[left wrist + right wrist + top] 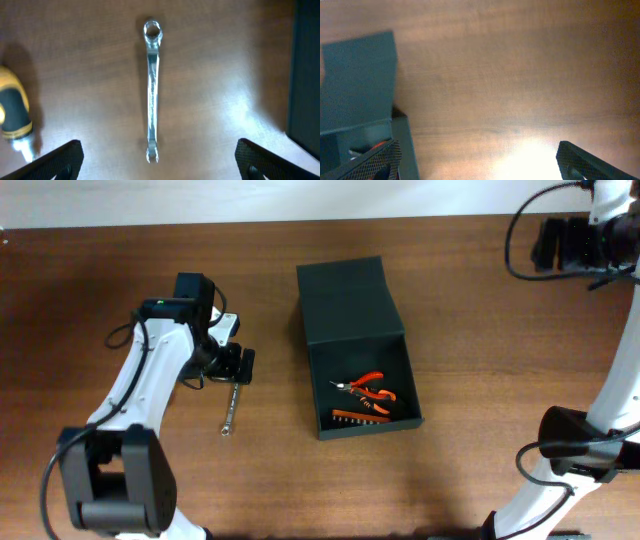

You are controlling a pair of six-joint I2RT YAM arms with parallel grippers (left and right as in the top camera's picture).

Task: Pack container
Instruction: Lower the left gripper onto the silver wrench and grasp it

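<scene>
One container (pixel 350 295), one wrench (pixel 152 90), two pliers (pixel 368 388), one yellow-handled tool (pixel 14 117)

Shiny metal, grained wood, matt cardboard.
The wrench (pixel 152 90) is bright, mirror-smooth metal; the desk (pixel 480 330) is brown grained wood with a soft sheen; the box (pixel 350 300) is dull dark cardboard; the screwdriver handle (pixel 12 112) looks like smooth yellow-and-black plastic.

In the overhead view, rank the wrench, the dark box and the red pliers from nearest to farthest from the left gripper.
From the left gripper:
1. Wrench, lying just below the gripper in the picture.
2. Box, off to the picture's right; its near wall comes before anything in it.
3. Pliers, inside the box, past that wall.
</scene>
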